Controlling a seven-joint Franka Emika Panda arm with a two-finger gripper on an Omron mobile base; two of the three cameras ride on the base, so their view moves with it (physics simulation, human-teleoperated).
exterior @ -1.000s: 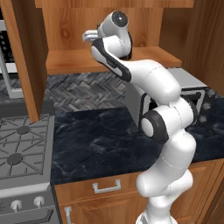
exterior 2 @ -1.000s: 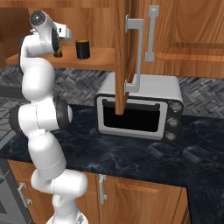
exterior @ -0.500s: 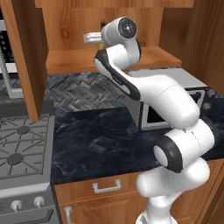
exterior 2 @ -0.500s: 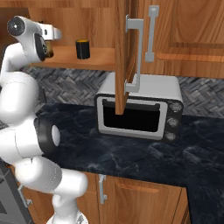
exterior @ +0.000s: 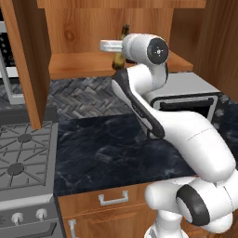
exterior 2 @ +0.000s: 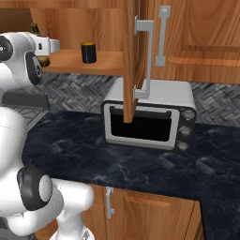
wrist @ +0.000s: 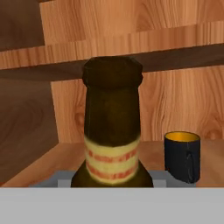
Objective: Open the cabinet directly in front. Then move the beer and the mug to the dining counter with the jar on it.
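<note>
A dark marbled countertop (exterior: 107, 153) is running beneath reddish wood wall cupboards, backed by grey herringbone tile (exterior: 79, 95). A silver toaster oven (exterior 2: 150, 117) is sitting on it, and a gas stove (exterior: 23, 162) is standing alongside.

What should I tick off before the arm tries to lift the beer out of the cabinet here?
1. Cabinet door open: ok, it stands swung out over the toaster oven.
2. Beer centred ahead of the hand: ok, the bottle stands upright and close in the hand view.
3. Gripper closed on the beer: cannot tell, the fingertips are hidden.
4. Mug clear of the beer: ok, it stands apart to one side on the same shelf.
5. Exit path from the shelf: ok, nothing stands in front of the bottle.
6. Dining counter reachable: cannot tell.
</note>
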